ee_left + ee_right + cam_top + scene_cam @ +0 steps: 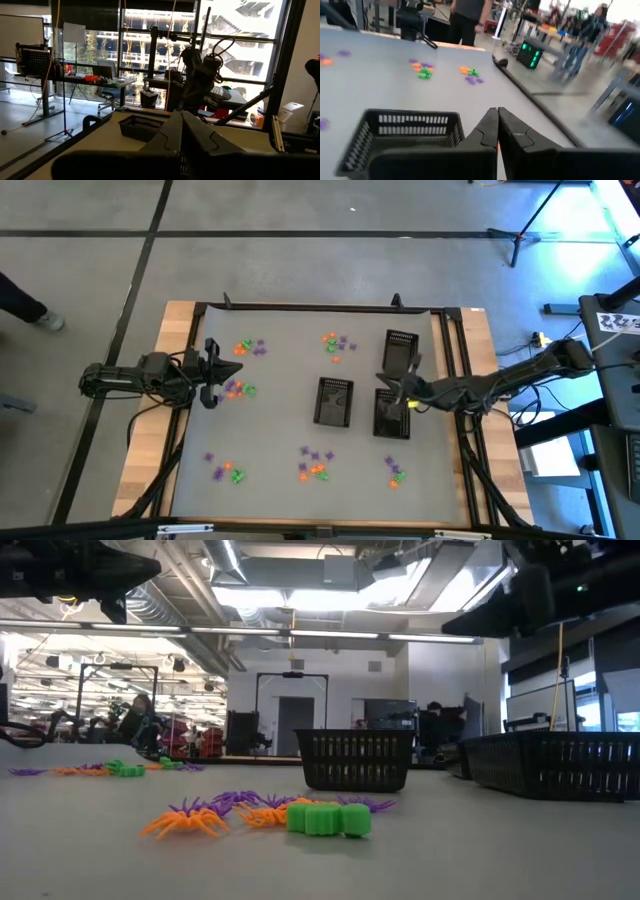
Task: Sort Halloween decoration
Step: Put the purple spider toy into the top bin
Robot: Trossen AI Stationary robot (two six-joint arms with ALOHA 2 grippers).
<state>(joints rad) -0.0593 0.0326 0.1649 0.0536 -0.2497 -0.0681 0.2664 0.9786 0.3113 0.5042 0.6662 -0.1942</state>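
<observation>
Trinkets (316, 463) lie in six loose clusters across the grey mat, none in our three baskets (333, 401). We hold the left gripper (212, 372) and right gripper (397, 393) pinched together, empty. Tiny tangled spiders risk multi-colour grabs, we judge.

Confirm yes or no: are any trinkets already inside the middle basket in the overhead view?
No; the middle basket shows only its dark mesh floor, while the trinkets lie in scattered clusters on the table.
</observation>
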